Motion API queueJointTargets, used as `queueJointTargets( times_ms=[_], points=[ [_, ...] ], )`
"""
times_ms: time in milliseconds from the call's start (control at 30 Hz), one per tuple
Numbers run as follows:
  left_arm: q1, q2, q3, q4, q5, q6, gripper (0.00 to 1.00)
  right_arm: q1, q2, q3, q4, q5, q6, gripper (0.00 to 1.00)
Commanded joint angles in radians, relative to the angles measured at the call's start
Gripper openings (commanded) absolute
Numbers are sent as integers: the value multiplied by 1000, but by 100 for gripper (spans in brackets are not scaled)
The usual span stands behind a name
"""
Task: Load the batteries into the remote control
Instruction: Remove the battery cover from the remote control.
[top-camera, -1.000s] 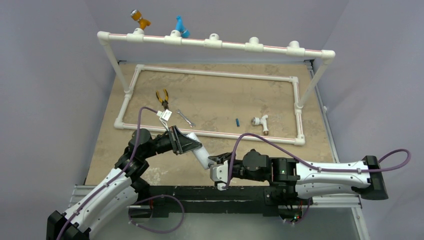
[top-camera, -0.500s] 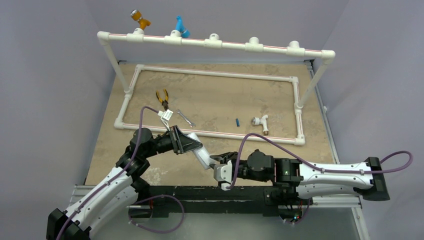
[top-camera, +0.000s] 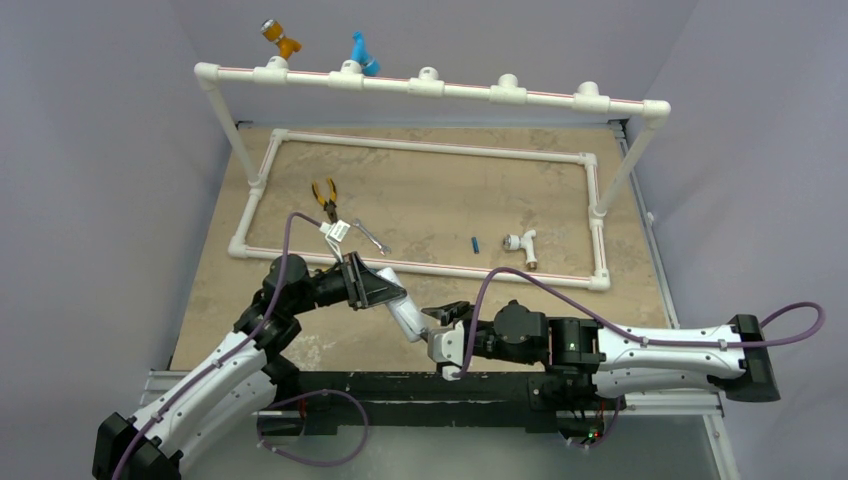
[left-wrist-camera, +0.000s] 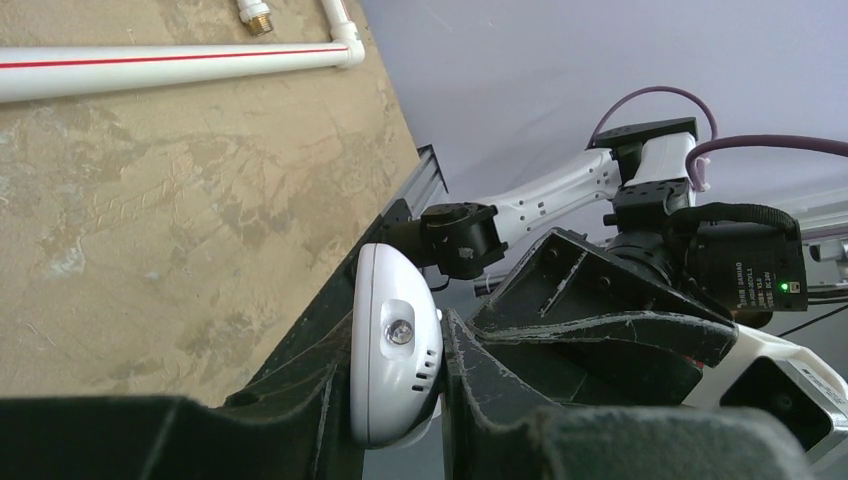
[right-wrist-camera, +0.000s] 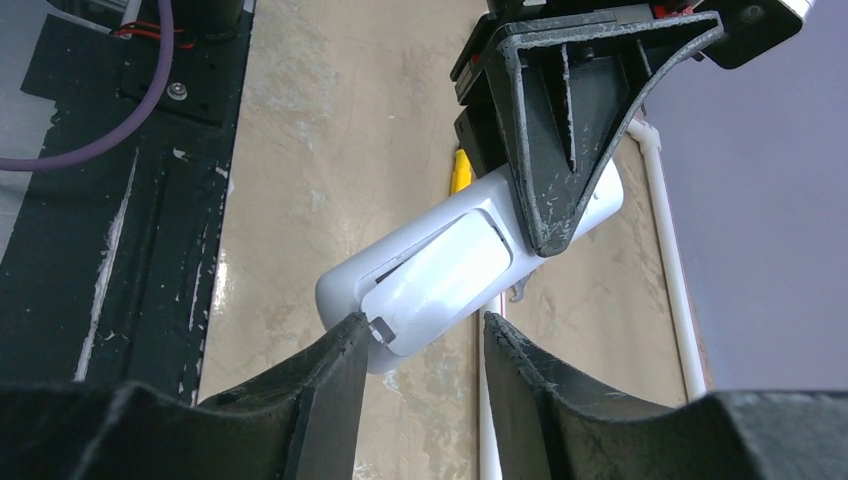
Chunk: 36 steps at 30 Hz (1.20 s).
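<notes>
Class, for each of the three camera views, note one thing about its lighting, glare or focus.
Top view: soft, even light, faint shadows, table sharp. Left wrist view: remote crisp, left gripper dark and blurred along the bottom. Right wrist view: bright sheen on the remote's back, right gripper dark and soft up close.

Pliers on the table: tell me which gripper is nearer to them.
Left. The left gripper, holding the remote, sits nearer the robot than the pliers, slightly right; the right gripper is farther right, at the remote's free end.
</notes>
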Motion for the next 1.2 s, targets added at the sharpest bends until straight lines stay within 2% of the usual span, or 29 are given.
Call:
queueJointTargets(
  times_ms=[0, 100, 167, 200, 400, 533, 633, 800, 867, 1000, 1067, 1167],
  points=[
    [-4, 0, 7, 29, 17, -10, 0, -2, -14, -6, 32, 23, 17, 47],
    [-4, 3, 5, 24, 11, -10, 0, 0, -16, -8, 32, 25, 26, 53],
    [-4, 7, 6, 23, 12, -10, 0, -2, -14, -1, 32, 40, 42, 66],
    [-3, 10, 5, 23, 11, -9, 0, -2, -12, 3, 10, 42, 52, 69],
    [-5, 16, 7, 18, 2, -9, 0, -2, -16, 8, 23, 11, 126, 74],
    [-3, 13, 6, 10, -8, -6, 0, 1, -7, 46, 105, 172, 354, 81],
    [-4, 11, 1, 13, -19, -7, 0, 4, -3, 62, 122, 214, 518, 85],
    [-3, 15, -8, 29, -24, -15, 0, 22, 33, 95, 112, 245, 767, 87],
    [-3, 21, -9, 32, -23, -16, 0, 46, 73, 151, 27, 343, 873, 87],
    [-3, 22, -8, 37, -24, -16, 0, 76, 181, 291, -256, 499, 1053, 87],
    [-5, 22, -9, 39, -25, -19, 0, 82, 216, 325, -331, 523, 1094, 84],
    [-4, 13, -12, 38, -27, -20, 0, 83, 225, 322, -345, 492, 1115, 79]
  ],
)
